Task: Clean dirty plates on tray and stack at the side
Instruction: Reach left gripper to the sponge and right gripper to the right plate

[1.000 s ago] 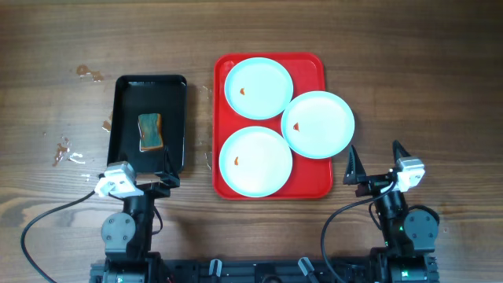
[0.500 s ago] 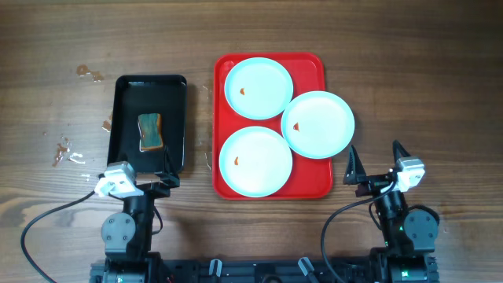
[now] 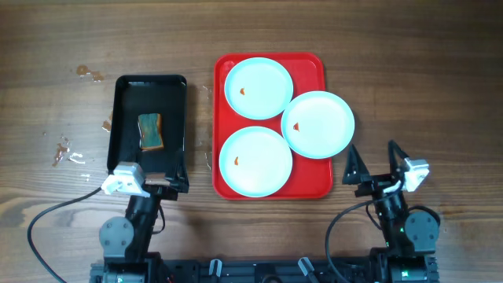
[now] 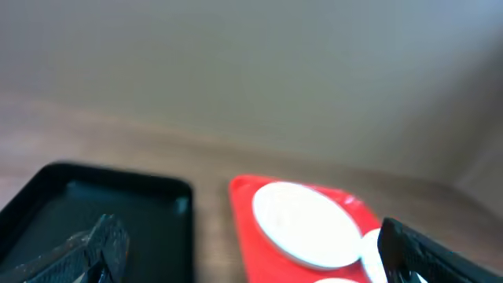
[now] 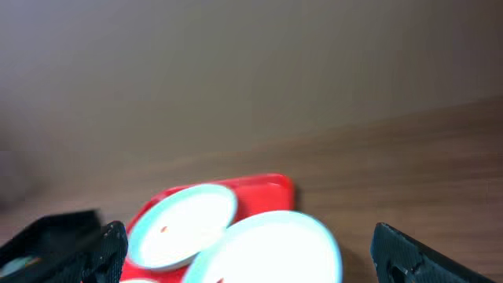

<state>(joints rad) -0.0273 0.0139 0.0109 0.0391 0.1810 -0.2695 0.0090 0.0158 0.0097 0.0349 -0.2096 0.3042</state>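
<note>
Three plates (image 3: pixel 258 87) unmoved: two flat in red tray (image 3: pixel 308 64), third overhanging its right rim. Left hand (image 3: pixel 149 185), spread and empty, nudged rightward at black tray (image 3: pixel 126 82) holding sponge (image 3: pixel 150 131). Right hand (image 3: pixel 374 157), likewise spread, shifted slightly.

wooden table (image 3: pixel 409 47), red tray (image 3: pixel 310 67), black tray (image 3: pixel 149 98)

You had nothing to read here: no text, label, brand, number or sign showed legibly on anything in any view.
</note>
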